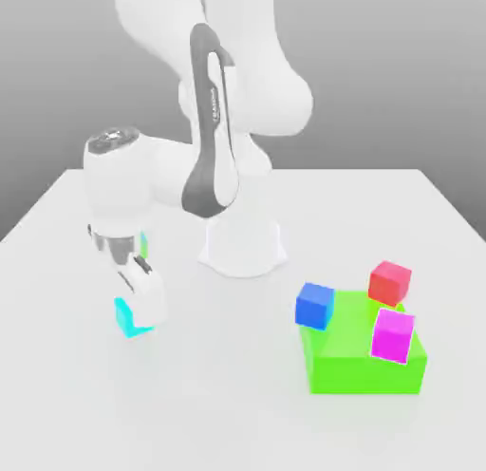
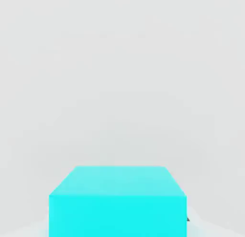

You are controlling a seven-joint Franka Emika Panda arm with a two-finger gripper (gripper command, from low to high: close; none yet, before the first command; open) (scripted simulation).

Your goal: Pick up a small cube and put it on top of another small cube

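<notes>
Now fingers (image 1: 144,303) closed around cyan cube (image 1: 126,317).

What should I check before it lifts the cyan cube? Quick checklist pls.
1. Gripper closed on the cyan cube: ok, fingers are down around it.
2. Cube seated squarely in the grip: ok in the hand view.
3. Cube off the table: not ok, it looks to be resting there.
4. Stacking targets visible: ok, blue cube, red cube, magenta cube near the green block.
5. Path toward them free: ok.
</notes>
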